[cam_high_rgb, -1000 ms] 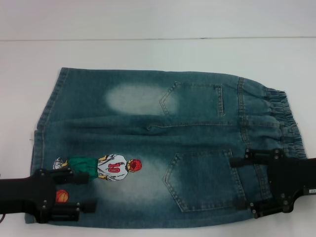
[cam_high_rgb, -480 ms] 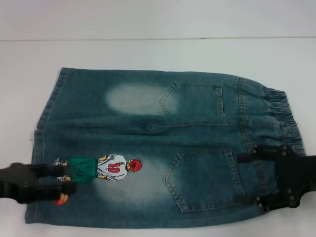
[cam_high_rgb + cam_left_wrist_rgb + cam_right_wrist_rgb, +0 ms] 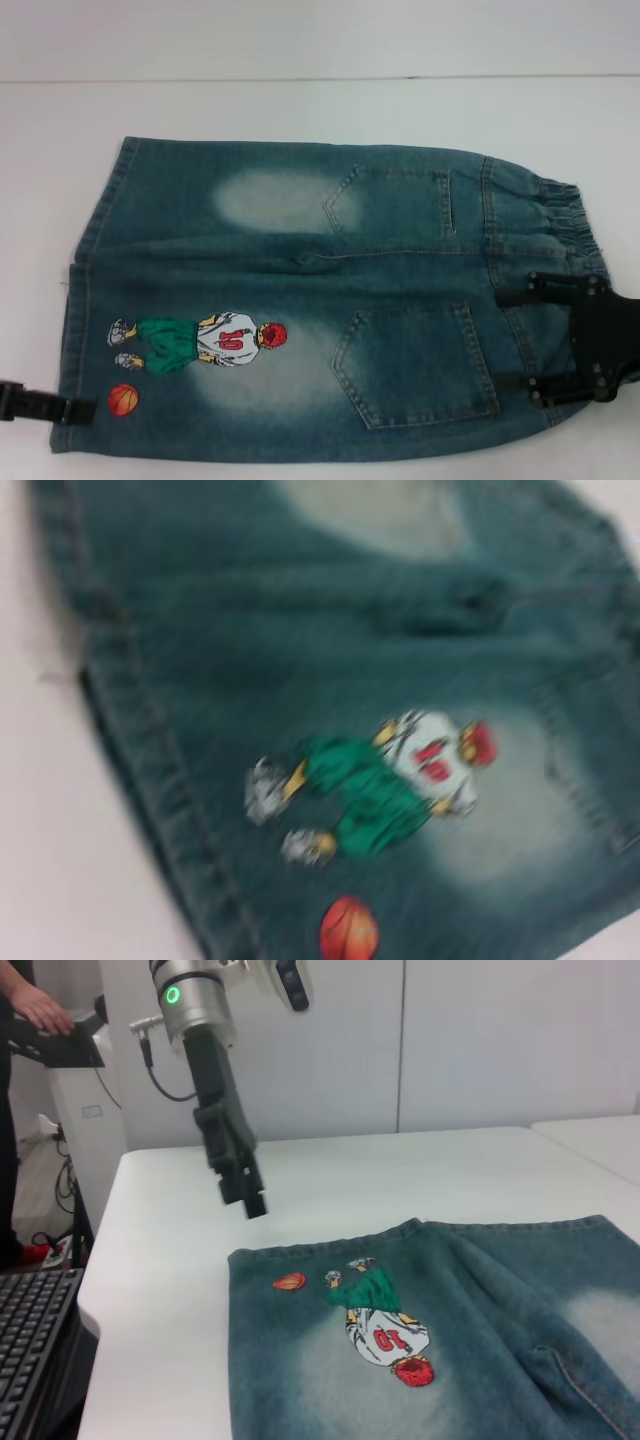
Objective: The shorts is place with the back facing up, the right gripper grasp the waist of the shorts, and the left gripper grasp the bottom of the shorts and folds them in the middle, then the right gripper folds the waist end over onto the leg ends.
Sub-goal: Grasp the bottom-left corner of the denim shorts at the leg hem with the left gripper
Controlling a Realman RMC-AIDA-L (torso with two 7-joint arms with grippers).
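Left gripper [image 3: 60, 408] sits off the bottom of the shorts [image 3: 75, 330], above the table, fingers look closed, empty. Shorts [image 3: 300, 300] lie flat, back up. Right gripper [image 3: 515, 337] spread over waist [image 3: 570, 225]; pinch both layers squarely.

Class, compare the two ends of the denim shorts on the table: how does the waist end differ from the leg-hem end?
The waist is gathered and puckered; the leg ends are flat, straight and stitched. The right gripper hangs over the shorts beside the waist; the left gripper hangs off the cloth, past the leg ends. The cartoon print sits near the leg ends, not the waist. Both ends are faded blue denim.
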